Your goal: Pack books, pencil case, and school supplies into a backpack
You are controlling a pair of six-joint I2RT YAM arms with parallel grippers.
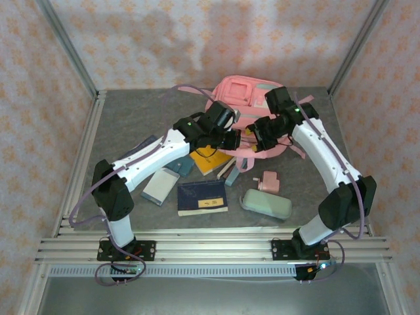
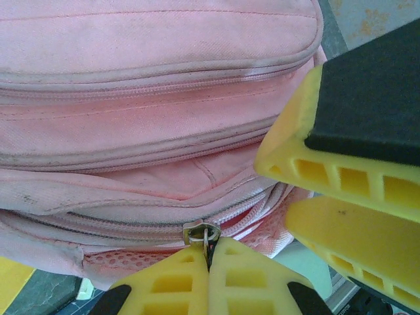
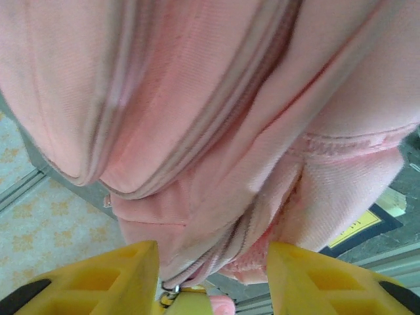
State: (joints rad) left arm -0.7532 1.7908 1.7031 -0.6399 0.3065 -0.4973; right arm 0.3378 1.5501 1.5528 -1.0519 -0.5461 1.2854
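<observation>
The table [image 1: 118, 118] carries everything. The backpack [image 1: 246, 92] lies just beyond both claws, on the side away from the arm bases, and its near edge meets them. The left claw [image 1: 235, 139] and right claw [image 1: 252, 134] sit just beside each other at that edge.

On the base side of the left claw, the orange book [image 1: 209, 161] is near and partly hidden by the arm. The navy book [image 1: 202, 197] is farther off the same way. On the base side of the right claw, well apart from it, is the pencil case [image 1: 266, 204]. The pink gadget [image 1: 269, 181] lies between the pencil case and the claw.

The left claw [image 2: 209, 252] is clamped on the zip pull [image 2: 203, 233]. The right claw [image 3: 213, 262] has its jaws apart, with backpack [image 3: 216, 98] fabric between them.
</observation>
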